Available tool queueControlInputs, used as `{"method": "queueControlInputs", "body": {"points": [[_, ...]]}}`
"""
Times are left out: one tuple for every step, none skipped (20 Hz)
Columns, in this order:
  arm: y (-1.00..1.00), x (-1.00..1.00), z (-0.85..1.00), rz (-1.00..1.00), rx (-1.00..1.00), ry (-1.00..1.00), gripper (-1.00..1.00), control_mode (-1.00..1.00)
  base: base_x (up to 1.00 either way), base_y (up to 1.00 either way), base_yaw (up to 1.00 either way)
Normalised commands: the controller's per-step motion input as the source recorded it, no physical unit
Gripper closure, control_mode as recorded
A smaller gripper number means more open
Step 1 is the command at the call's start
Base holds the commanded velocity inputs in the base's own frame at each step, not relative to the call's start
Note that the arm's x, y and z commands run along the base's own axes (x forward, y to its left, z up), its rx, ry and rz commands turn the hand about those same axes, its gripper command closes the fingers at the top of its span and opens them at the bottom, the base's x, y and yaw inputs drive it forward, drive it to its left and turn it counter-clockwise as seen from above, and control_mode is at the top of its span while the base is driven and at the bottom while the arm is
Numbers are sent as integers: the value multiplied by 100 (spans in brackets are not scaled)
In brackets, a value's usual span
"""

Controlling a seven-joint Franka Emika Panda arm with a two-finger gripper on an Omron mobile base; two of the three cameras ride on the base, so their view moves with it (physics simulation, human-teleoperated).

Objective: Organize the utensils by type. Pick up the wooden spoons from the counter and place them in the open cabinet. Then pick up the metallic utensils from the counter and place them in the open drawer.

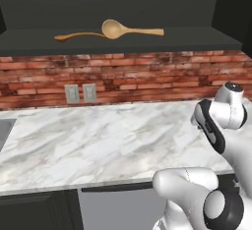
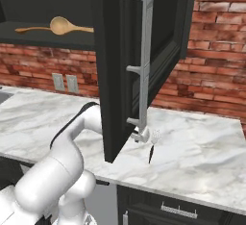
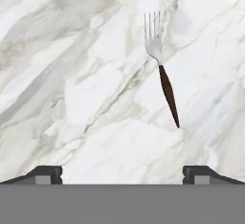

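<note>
A white marble tabletop [image 1: 98, 140] with grey veins runs below a red brick wall [image 1: 147, 76]. In the open black cabinet [image 1: 123, 40] above it, two wooden spoons lie on the shelf: a larger light-tan spoon [image 1: 120, 29] with a round bowl, and a thinner orange-brown spoon [image 1: 78, 36] to its left, their ends close together. The cabinet's open door [image 2: 139, 60] carries a long grey handle. One fork [image 3: 161, 65] (silver prongs, thin dark handle) lies flat on the marble, near the door's lower corner in the right base view. The hand [image 3: 122, 173] hovers above the tabletop with its fingers [image 3: 48, 174] spread wide, holding nothing, the fork lying ahead of them and slightly right.
</note>
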Motion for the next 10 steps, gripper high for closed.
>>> {"method": "queueControlInputs", "body": {"points": [[-25, 43, -46, 0, -2, 10, -100, -100, 0, 0, 0], [-30, 43, -45, 0, 0, 10, -100, -100, 0, 0, 0], [-33, 41, -45, 0, 0, 9, -100, -100, 0, 0, 0], [-33, 45, -44, 0, 0, 9, -100, -100, 0, 0, 0], [-33, 44, -44, 0, 0, 9, -100, -100, 0, 0, 0], [-32, 47, -42, 0, 0, 10, -100, -100, 0, 0, 0], [-31, 43, -41, 0, -2, 6, -100, -100, 0, 0, 0], [-42, 41, -38, 0, 0, 10, -100, -100, 0, 0, 0], [-45, 39, -37, 0, 0, 10, -100, -100, 0, 0, 0], [-51, 36, -41, 0, 0, 12, -100, -100, 0, 0, 0]]}}
